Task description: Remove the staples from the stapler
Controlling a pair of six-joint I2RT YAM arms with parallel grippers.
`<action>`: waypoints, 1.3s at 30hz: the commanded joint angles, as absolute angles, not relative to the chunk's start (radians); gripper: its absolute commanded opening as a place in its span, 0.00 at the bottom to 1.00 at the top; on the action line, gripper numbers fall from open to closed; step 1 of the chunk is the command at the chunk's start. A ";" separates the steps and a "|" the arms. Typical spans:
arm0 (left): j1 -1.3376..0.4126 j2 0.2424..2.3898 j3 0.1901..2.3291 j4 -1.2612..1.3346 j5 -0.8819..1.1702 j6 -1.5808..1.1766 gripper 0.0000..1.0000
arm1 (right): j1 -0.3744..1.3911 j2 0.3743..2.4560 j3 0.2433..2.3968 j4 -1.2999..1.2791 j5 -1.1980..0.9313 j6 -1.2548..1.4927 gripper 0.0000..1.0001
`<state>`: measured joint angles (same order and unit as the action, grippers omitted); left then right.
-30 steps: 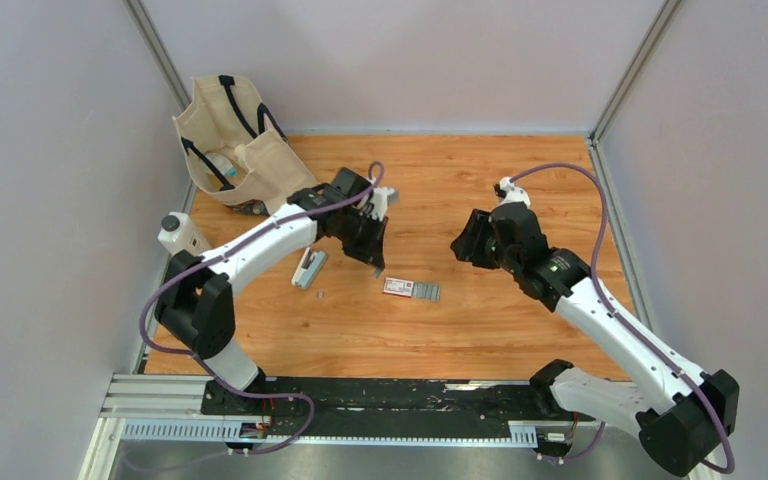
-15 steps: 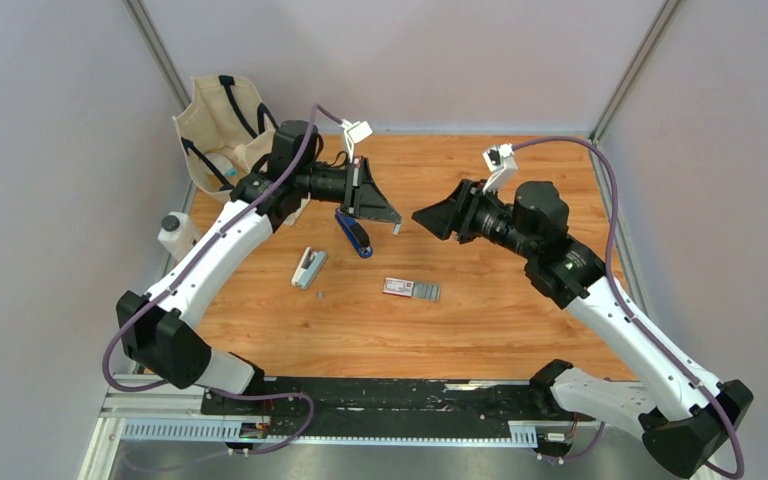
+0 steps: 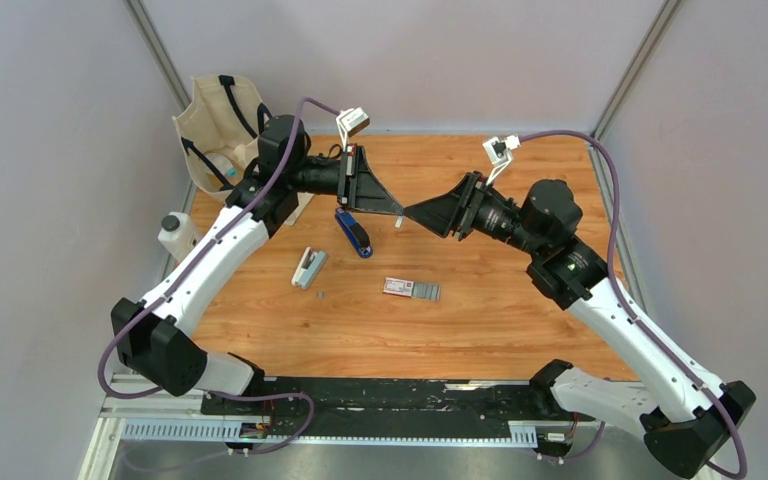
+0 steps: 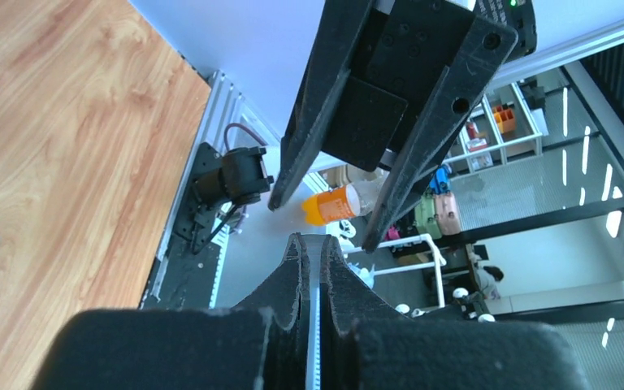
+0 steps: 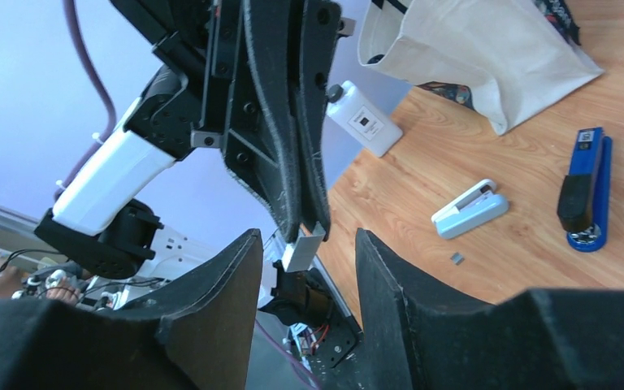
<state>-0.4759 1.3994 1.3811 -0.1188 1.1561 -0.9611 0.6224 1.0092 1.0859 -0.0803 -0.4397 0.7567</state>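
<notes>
Both arms are lifted high over the table (image 3: pixel 520 320) and point at each other, tip to tip. The left gripper (image 3: pixel 394 211) pinches a little strip of staples (image 5: pixel 307 246). The right gripper (image 3: pixel 416 213) is spread wide, one finger on each side of the strip, not touching. The blue stapler (image 3: pixel 353 232) lies below. The walls are well away.
</notes>
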 commanded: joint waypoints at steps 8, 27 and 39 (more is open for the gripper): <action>-0.446 1.373 1.330 0.113 1.150 -1.138 0.00 | 0.683 0.963 1.032 0.044 -0.413 0.825 0.44; -0.431 1.374 1.275 0.331 1.147 -1.328 0.00 | 0.692 1.040 1.063 0.089 -0.394 0.834 0.39; -0.431 1.373 1.256 0.348 1.143 -1.342 0.00 | 0.692 1.049 1.077 0.132 -0.399 0.859 0.36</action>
